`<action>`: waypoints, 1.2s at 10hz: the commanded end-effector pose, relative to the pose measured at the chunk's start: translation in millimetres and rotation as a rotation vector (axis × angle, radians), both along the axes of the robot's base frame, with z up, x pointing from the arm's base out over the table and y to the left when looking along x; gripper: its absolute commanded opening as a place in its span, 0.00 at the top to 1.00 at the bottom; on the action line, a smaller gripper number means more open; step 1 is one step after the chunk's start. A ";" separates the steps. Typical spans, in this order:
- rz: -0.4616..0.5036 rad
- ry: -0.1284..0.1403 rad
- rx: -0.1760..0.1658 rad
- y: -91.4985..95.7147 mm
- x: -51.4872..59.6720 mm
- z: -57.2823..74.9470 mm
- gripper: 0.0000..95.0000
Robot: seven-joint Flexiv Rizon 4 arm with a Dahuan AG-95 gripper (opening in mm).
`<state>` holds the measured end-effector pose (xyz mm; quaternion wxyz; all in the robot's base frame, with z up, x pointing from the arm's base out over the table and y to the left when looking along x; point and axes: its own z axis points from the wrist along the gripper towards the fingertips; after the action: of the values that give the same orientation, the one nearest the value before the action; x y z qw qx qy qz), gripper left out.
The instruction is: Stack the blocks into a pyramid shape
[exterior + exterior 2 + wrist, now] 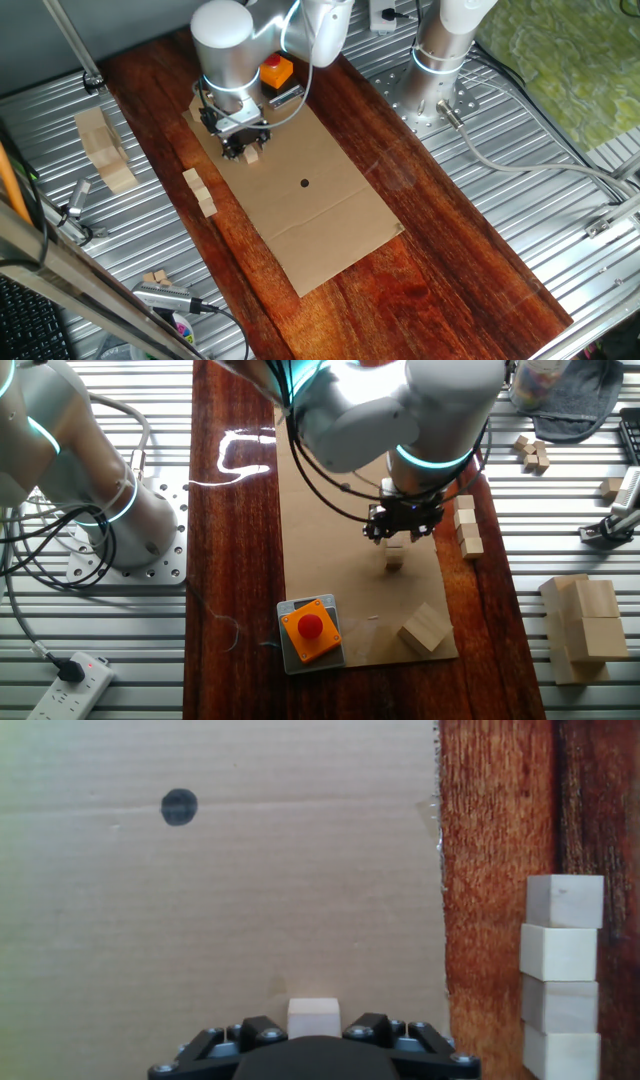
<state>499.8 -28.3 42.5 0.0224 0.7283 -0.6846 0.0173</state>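
Observation:
One small pale block [313, 1017] sits low on the cardboard sheet [250, 900], between my gripper's [314, 1032] black fingers, which stand open at its two sides. The fixed views show the same block [252, 155] [394, 560] right under the gripper [243, 145] [400, 532], resting on or just above the sheet. A row of several more blocks [560, 970] [200, 190] [467, 525] lies on the dark wood just off the cardboard's edge.
A black dot [304, 183] [179, 807] marks the cardboard's middle. An orange button box [310, 628] and a larger faceted wood chunk [425, 628] sit at the cardboard's end. Big wooden slab pieces [105, 150] and a few loose blocks [530, 452] lie on the metal table.

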 end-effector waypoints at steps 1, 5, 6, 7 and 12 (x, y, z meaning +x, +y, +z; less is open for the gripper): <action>-0.006 -0.008 -0.028 0.6 2.5 5.7 0.40; -0.006 -0.013 -0.048 -3.8 25.8 18.4 0.40; -0.008 -0.016 -0.053 -5.2 35.2 22.6 0.40; -0.015 -0.017 -0.055 -6.4 41.7 24.7 0.40; -0.022 -0.021 -0.048 -22.1 106.5 16.5 0.40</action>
<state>609.3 -50.4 58.2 0.0318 0.7193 -0.6927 0.0420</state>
